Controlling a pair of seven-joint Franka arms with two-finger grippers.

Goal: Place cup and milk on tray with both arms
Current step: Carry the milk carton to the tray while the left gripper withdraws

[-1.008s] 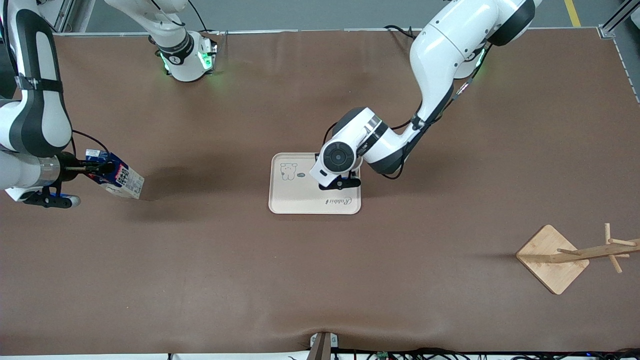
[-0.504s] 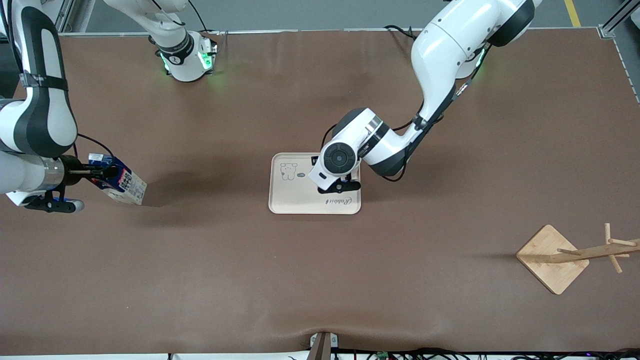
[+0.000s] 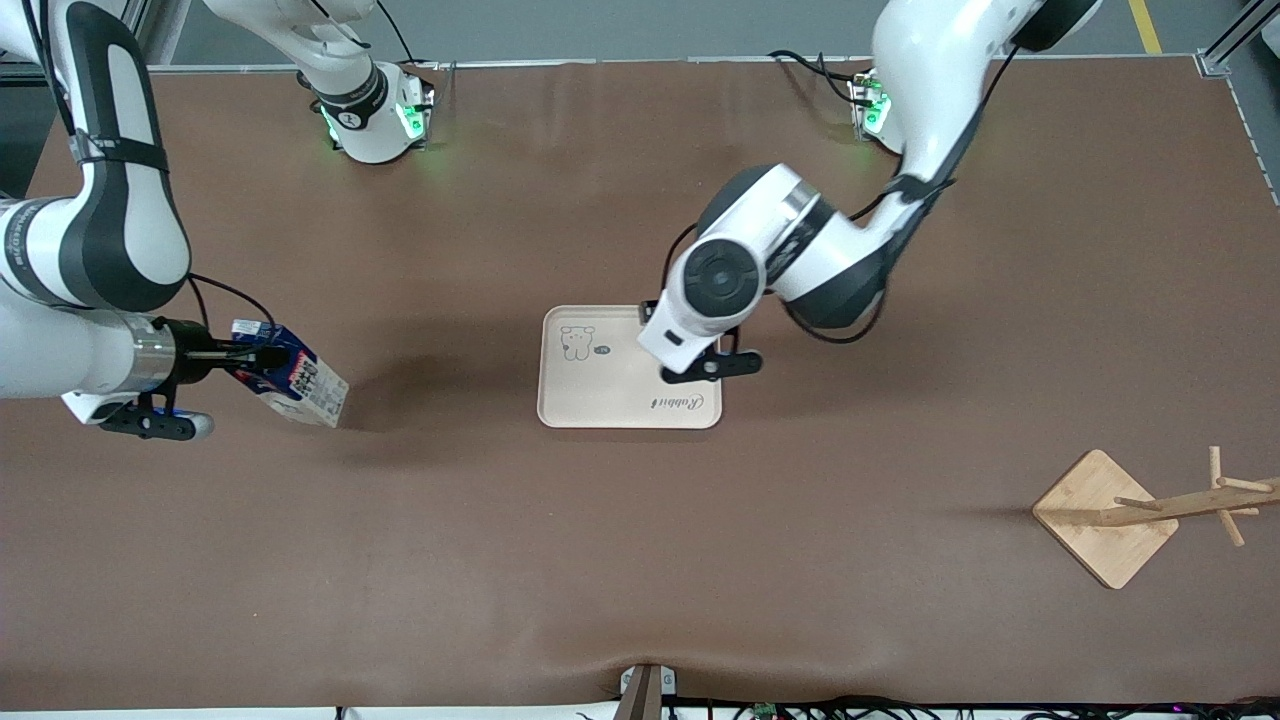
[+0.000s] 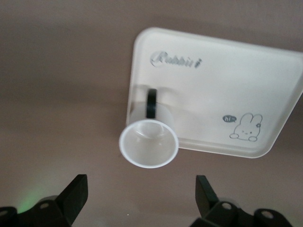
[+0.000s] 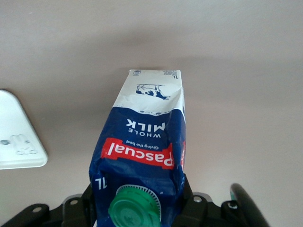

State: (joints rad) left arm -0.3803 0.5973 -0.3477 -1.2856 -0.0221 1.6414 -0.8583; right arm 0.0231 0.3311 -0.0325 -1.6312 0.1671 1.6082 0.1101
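Two arms: both are white with black joints, and both are up over the brown table [image 3: 640, 560].
Wooden rack: it stands nearest the front camera, at the left arm's end of the table [image 3: 1105, 517], well apart from all the rest.
Tray: the flat cream tray [image 3: 600, 385] lies in the middle of the table, with a small animal drawing and curly writing on it.
Milk: the blue carton [image 3: 290, 375] is up in the air and tilted, over the bare table toward the right arm's end, well apart from the tray. In the right wrist view its green cap [image 5: 135, 208] sits close to the gripper and its white bottom end points away.
Right gripper: it [image 3: 235, 357] is clamped on the milk near its top, with one dark finger on each side of the carton.
Cup: the left wrist view shows the small white cup [image 4: 148, 143] standing upright on the tray, at the tray's edge, with its black handle [image 4: 151, 102] turned toward the writing. In the front view the left arm hides it.
Left gripper: it [image 3: 700, 345] hangs over the cup, at the tray's end toward the left arm. Its fingers [image 4: 75, 196] are wide apart and touch nothing.
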